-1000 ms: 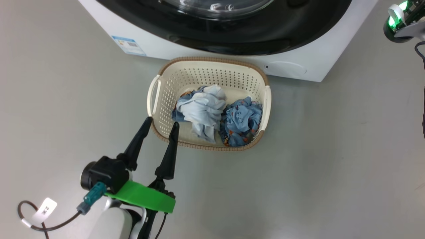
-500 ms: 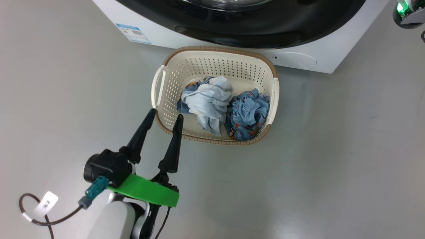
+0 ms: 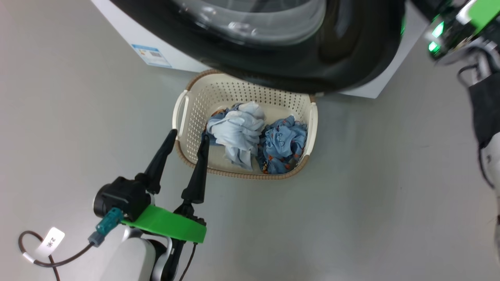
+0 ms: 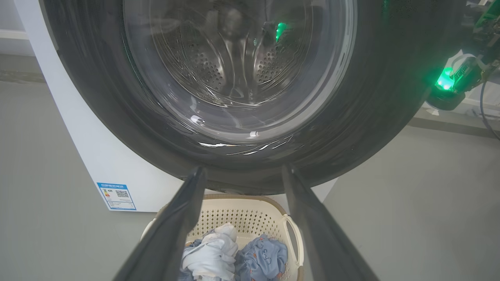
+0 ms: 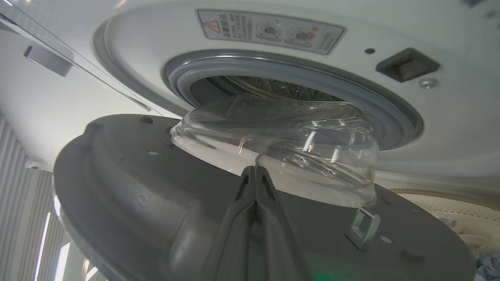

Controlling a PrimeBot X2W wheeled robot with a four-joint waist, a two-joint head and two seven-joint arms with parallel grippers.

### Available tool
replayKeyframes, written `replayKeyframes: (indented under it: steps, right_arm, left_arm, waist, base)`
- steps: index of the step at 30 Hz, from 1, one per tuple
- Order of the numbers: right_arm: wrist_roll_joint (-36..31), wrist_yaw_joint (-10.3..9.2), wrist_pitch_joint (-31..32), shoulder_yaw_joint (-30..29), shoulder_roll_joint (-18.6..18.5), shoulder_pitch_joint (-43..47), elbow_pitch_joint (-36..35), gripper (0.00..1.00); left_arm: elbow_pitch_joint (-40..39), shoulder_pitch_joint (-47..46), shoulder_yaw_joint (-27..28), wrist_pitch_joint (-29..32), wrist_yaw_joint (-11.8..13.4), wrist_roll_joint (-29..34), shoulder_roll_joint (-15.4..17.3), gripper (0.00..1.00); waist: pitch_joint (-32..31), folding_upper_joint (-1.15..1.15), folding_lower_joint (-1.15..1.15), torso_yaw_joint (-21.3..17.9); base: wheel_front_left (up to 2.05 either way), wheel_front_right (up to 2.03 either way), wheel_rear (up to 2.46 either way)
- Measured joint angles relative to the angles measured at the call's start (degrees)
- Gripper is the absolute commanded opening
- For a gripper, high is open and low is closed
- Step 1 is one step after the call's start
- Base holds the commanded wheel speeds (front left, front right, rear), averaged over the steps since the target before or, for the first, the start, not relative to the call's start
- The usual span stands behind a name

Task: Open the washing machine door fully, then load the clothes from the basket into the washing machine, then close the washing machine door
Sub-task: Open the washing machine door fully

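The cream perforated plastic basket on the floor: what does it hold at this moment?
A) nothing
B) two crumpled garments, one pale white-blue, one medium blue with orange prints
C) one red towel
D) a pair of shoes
B: inside the cream perforated plastic basket a pale white-blue garment lies beside a medium blue garment with orange prints.

cable tag [image 3: 52,242] "2", warn. triangle sticker [image 5: 269,31]

Basket [image 3: 312,117] on the floor [image 3: 371,214], clothes [image 3: 238,132] inside; washing machine door [image 3: 254,64] overhangs it at twelve o'clock, left tool [image 3: 188,136] at seven o'clock.
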Motion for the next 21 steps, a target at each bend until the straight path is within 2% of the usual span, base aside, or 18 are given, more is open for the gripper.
replayKeyframes:
  steps: [21]
  right_arm:
    - [1.01,0.0,4.9,4.61,4.69,13.99,-8.37,0.0]
  left_arm:
    - [0.85,5.27,2.42,0.0,-0.59,1.98,0.04,1.0]
  waist:
    - [-6.84,0.0,0.0,-2.36]
  base:
    - [0.0,0.0,0.0]
